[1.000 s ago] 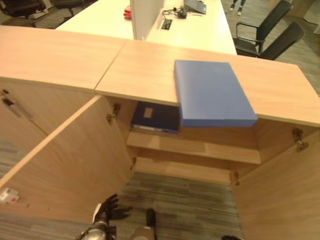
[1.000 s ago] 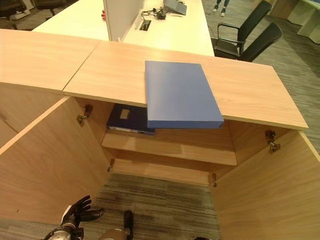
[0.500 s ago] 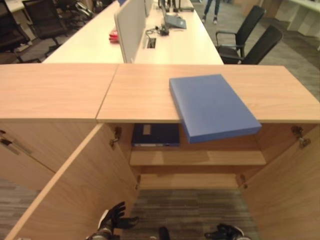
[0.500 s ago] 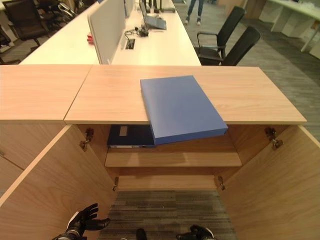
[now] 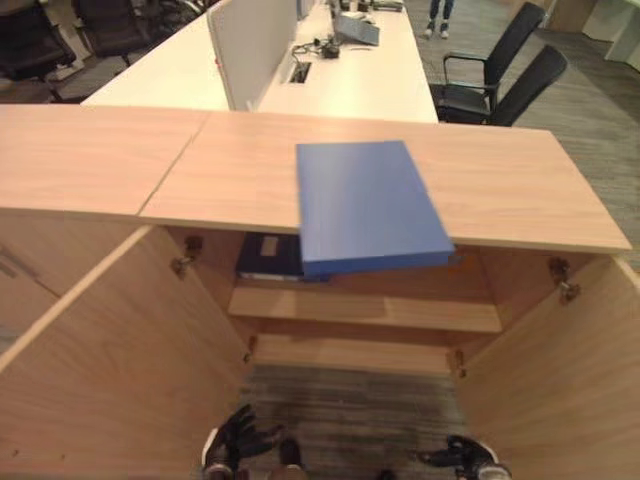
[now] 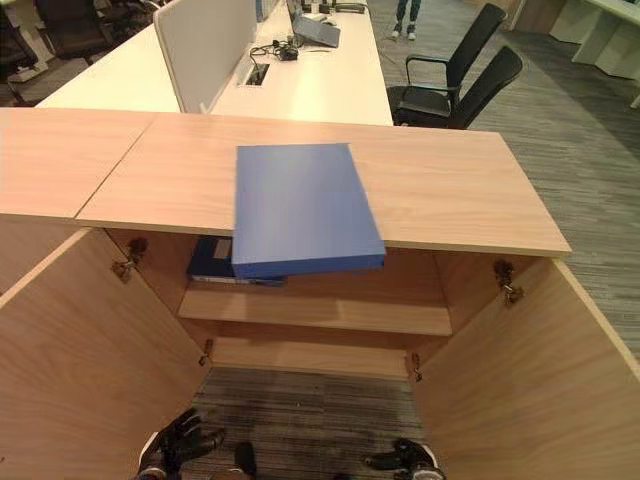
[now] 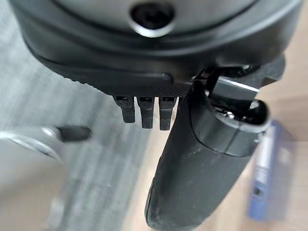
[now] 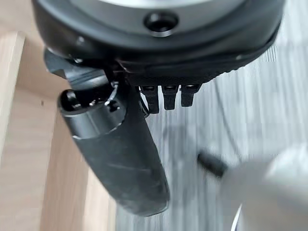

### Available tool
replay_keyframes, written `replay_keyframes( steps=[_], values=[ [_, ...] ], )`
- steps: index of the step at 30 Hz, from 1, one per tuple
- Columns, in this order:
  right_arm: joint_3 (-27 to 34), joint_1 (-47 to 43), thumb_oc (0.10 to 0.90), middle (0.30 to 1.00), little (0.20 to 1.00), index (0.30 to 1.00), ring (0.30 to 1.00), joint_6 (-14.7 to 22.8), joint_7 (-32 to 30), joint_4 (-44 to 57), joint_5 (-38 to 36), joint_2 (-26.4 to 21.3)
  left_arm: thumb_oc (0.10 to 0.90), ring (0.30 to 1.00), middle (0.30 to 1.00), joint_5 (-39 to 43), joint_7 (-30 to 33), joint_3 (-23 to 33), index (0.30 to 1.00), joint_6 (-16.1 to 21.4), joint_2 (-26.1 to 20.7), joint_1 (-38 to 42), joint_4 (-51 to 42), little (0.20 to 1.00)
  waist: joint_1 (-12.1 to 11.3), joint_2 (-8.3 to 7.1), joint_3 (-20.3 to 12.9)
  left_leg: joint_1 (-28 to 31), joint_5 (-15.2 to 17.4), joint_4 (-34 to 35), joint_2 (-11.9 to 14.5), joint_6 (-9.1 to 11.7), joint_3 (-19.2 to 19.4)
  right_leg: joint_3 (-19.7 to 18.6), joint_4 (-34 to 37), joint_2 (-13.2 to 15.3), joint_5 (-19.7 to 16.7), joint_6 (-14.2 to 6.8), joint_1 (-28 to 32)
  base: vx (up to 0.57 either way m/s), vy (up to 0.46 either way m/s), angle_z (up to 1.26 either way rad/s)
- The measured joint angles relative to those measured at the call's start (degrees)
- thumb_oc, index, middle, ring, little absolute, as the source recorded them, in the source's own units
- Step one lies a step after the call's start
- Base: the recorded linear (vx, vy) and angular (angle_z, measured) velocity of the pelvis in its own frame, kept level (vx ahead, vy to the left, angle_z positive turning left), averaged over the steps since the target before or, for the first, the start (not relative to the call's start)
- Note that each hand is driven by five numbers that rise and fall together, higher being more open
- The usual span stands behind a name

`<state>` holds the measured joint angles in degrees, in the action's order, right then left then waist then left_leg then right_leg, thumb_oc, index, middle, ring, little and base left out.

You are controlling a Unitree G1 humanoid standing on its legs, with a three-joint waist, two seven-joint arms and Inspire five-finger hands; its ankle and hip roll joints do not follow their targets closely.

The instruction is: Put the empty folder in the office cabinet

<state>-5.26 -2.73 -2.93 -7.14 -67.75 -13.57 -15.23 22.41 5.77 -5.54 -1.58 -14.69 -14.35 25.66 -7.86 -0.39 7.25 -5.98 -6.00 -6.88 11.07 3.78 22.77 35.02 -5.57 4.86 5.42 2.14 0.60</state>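
A flat blue folder (image 5: 370,205) lies on the wooden cabinet top (image 5: 500,180), with its near end sticking out past the front edge. Below it both cabinet doors stand open. A dark blue binder (image 5: 268,257) lies at the left of the upper shelf (image 5: 380,312). My left hand (image 5: 235,450) hangs low above the carpet in front of the cabinet, open, with its fingers spread and holding nothing. My right hand (image 5: 460,458) hangs just as low on the other side, also open and holding nothing. Both hands are far below the folder.
The open left door (image 5: 110,370) and right door (image 5: 570,390) flank the space in front of the shelves. Behind the cabinet stands a long white desk (image 5: 370,70) with a divider panel (image 5: 250,40). Two black chairs (image 5: 500,70) stand at the back right.
The whole picture has shifted, so the camera has moved. The folder lies as before on the cabinet top. Both hands stay low, and the right hand shows more fully now.
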Motion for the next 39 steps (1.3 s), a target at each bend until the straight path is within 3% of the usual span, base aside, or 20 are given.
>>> replay_keyframes(
  steps=[3, 7, 8, 9, 11, 12, 14, 15, 20, 24, 27, 30, 34, 39],
  values=[
    [0.6, -0.5, 0.8, 0.9, 0.9, 0.9, 0.9, 0.1, -0.5, 0.1, 0.0, -1.0, 0.8, 0.9, 0.9, -1.1, -0.1, 0.0, 0.9, 0.3, -0.1, -0.3, -3.7, 0.9, 0.0, 0.26, 0.7, 0.1, 0.9, 0.7, -2.7, 1.1, 0.6, 0.2, 1.8, -0.4, -0.3, -0.3, 1.1, 0.06, 0.006, 0.15],
    [0.7, -0.4, 0.8, 0.9, 0.9, 0.9, 0.9, 0.1, -0.6, 0.1, 0.1, -0.6, 0.8, 0.9, 0.9, -3.7, 0.0, 0.4, 0.9, 0.3, -0.1, -0.9, -7.9, 0.9, 0.3, 3.14, 0.8, 1.2, -0.2, 5.7, -3.1, 2.0, -0.1, 1.8, 3.7, -2.4, -0.9, 0.1, 3.2, 0.05, 0.008, 0.04],
    [-0.3, -0.3, 0.8, 0.9, 0.9, 0.9, 0.9, -0.1, -0.6, 0.1, 0.2, -0.2, 0.8, 0.9, 0.9, -4.9, 0.0, 1.3, 0.9, 0.4, -0.1, -1.7, -11.2, 0.9, -0.3, 3.15, 0.8, 1.7, -1.2, 7.4, -3.3, 2.0, -0.9, 1.6, 4.0, -2.5, -1.0, -0.1, 3.4, 0.07, 0.017, 0.15],
    [-0.6, -0.4, 0.8, 0.9, 0.9, 0.9, 0.9, 0.1, -0.5, 0.1, 0.6, 0.4, 0.8, 0.9, 0.9, -5.3, 0.1, 3.0, 0.9, 0.8, -0.1, -2.8, -15.3, 0.9, -0.3, 3.39, 0.7, 3.0, -1.7, 9.3, -3.7, 0.3, -2.7, 1.6, 4.5, -2.7, -1.1, -0.6, 3.9, 0.06, 0.02, 0.02],
    [-0.7, -0.8, 0.8, 0.9, 0.9, 0.9, 0.9, 0.1, -0.5, 0.2, 0.7, 1.3, 0.8, 0.9, 0.9, -6.4, 0.7, 5.1, 0.9, 0.7, -0.6, -3.1, -18.8, 0.9, -0.4, 2.94, 0.6, 3.4, -1.7, 10.1, -4.4, 0.0, -2.6, 1.6, 5.2, -2.4, -1.4, -1.2, 4.1, 0.02, 0.008, 0.01],
    [-0.6, -1.0, 0.8, 0.9, 0.9, 0.9, 0.9, 0.3, -0.5, 0.8, 1.2, 2.8, 0.8, 0.9, 0.9, -8.4, 1.6, 8.1, 0.9, 0.8, -2.2, -4.9, -25.5, 0.9, -0.4, 1.55, 1.4, 3.9, -1.8, 10.9, -4.8, -0.2, -2.4, 1.6, 6.0, -2.3, -1.6, -1.6, 4.5, 0.0, 0.0, 0.0],
    [-0.7, -0.9, 0.8, 0.9, 0.9, 0.9, 0.9, 0.6, -0.6, 0.6, 1.8, 3.7, 0.8, 0.9, 0.9, -10.9, 3.3, 11.2, 0.9, 2.9, -4.1, -4.6, -29.8, 0.9, -1.1, 0.75, 1.7, 4.2, -1.6, 11.0, -5.3, -0.5, -2.4, 1.7, 6.7, -2.0, -1.8, -2.0, 5.1, 0.0, 0.0, 0.0],
    [-0.7, -0.6, 0.8, 0.9, 0.9, 0.9, 0.9, 0.8, -0.7, 0.5, 2.3, 3.9, 0.8, 0.9, 0.9, -14.6, 6.6, 15.2, 0.9, 5.0, -4.5, -3.8, -31.7, 0.9, -1.8, 0.91, 1.7, 5.0, -1.2, 11.0, -5.7, -1.1, -1.9, 1.5, 7.7, -1.8, -2.2, -2.5, 5.9, 0.0, 0.0, 0.0],
    [-0.7, -0.7, 0.8, 0.9, 0.9, 0.9, 0.9, 2.3, -1.0, 0.3, 2.3, 4.7, 0.8, 0.9, 0.9, -27.0, 18.5, 25.0, 0.9, 5.9, -4.5, -2.1, -34.0, 0.9, -2.0, 1.27, 1.7, 5.9, -1.1, 11.2, -6.5, -1.1, -1.8, 1.2, 9.7, -1.7, -3.2, -3.2, 7.5, 0.01, -0.017, -0.04],
    [-0.7, -0.6, 0.8, 0.9, 0.9, 0.9, 0.9, 2.5, -2.4, -0.5, 2.3, 5.4, 0.8, 0.9, 0.9, -35.0, 27.0, 26.1, 0.9, 5.6, -4.1, -1.1, -35.3, 0.9, -2.3, 0.81, 1.6, 6.3, -1.0, 11.2, -6.3, -1.0, -1.8, 0.9, 10.0, -2.0, -3.3, -3.1, 7.8, 0.0, -0.007, -0.02],
    [-0.8, -0.6, 0.8, 0.9, 0.9, 0.9, 0.9, 2.6, -3.0, -1.5, 2.4, 5.4, 0.8, 0.9, 0.9, -36.9, 29.2, 26.2, 0.9, 5.5, -4.2, 0.1, -37.3, 0.9, -2.4, 0.32, 1.4, 6.3, -0.9, 11.2, -6.2, -1.0, -1.8, 0.7, 10.0, -2.1, -3.3, -3.0, 7.8, 0.0, 0.0, 0.0],
    [-1.7, -0.3, 0.8, 0.9, 0.9, 0.9, 0.9, 2.5, -3.4, -3.4, 4.1, 5.1, 0.8, 0.9, 0.9, -40.0, 28.8, 26.0, 0.9, 6.0, -6.0, 0.1, -44.9, 0.9, -2.7, -0.18, 1.2, 6.4, -0.8, 11.2, -6.2, -1.1, -1.8, 0.4, 10.1, -2.1, -3.7, -3.0, 7.7, -0.01, 0.01, -0.04],
    [-2.0, -0.5, 0.8, 0.9, 0.9, 0.9, 0.9, 2.4, -3.3, -5.1, 4.6, 5.1, 0.8, 0.9, 0.9, -43.3, 26.9, 25.4, 0.9, 9.4, -13.8, 0.2, -48.4, 0.9, -2.4, 0.22, 1.0, 6.7, -0.8, 11.3, -6.2, -1.1, -1.7, 0.2, 10.2, -2.0, -4.0, -3.1, 7.9, -0.01, 0.005, -0.02],
    [-2.4, -0.6, 0.8, 0.9, 0.9, 0.9, 0.9, 2.3, -3.0, -5.1, 4.7, 5.0, 0.8, 0.9, 0.9, -43.1, 23.4, 22.8, 0.9, 10.8, -14.4, 0.0, -48.5, 0.9, -1.8, 1.05, 0.5, 7.0, -0.8, 11.3, -6.2, -1.0, -1.5, -0.2, 10.6, -2.0, -4.3, -3.1, 8.0, -0.02, 0.01, -0.05]
  ],
)
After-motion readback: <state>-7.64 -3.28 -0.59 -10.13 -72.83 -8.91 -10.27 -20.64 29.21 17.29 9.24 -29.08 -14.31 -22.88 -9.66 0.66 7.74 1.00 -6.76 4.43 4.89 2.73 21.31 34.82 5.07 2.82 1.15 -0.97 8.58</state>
